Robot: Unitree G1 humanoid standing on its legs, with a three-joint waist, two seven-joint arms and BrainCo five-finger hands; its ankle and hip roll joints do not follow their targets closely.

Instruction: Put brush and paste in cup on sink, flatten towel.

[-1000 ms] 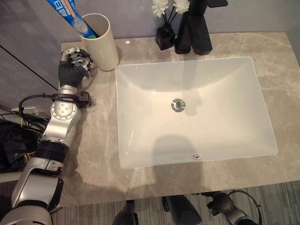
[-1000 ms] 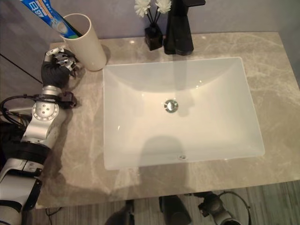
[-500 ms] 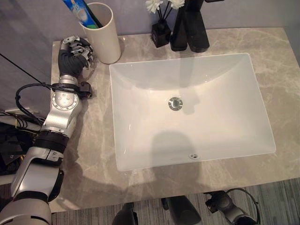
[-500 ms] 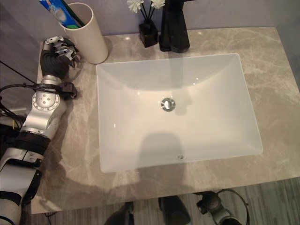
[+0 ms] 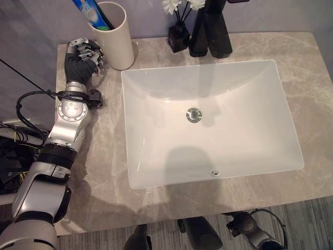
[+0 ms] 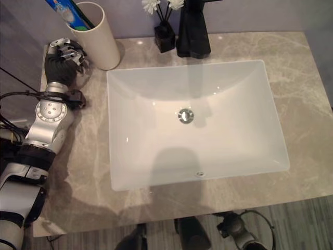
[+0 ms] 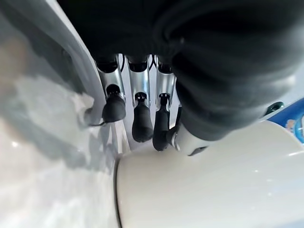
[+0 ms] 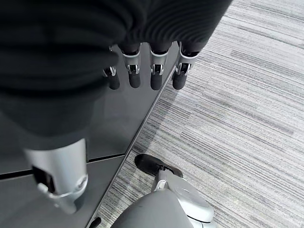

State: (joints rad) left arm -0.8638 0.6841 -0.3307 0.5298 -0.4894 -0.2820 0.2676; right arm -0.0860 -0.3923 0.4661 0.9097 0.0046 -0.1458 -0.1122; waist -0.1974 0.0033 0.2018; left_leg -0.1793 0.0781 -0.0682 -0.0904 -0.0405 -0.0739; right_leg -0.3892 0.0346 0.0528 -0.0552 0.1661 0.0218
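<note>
Countertop (image 5: 317, 78): grey marbled stone, carrying everything below.
Basin (image 5: 250, 151): white, rectangular, sunk in the middle of the countertop; round metal drain (image 5: 193, 114) at its centre.
Faucet (image 5: 210, 31): black, behind the basin's rear edge.
Cup (image 5: 115, 41): cream, upright at the back left corner of the countertop.
Toothpaste tube (image 5: 89, 13): blue, leaning out of the cup toward the left.
Toothbrush: a dark one stands in the cup.
Reed diffuser (image 5: 178, 36): small black bottle with white flowers, just left of the faucet.
Left hand (image 5: 82, 57): just beside the cup's left wall, fingers (image 7: 141, 124) curled, gripping nothing.
Right hand (image 8: 71, 57): hanging low over striped floor, fingers relaxed, empty.
</note>
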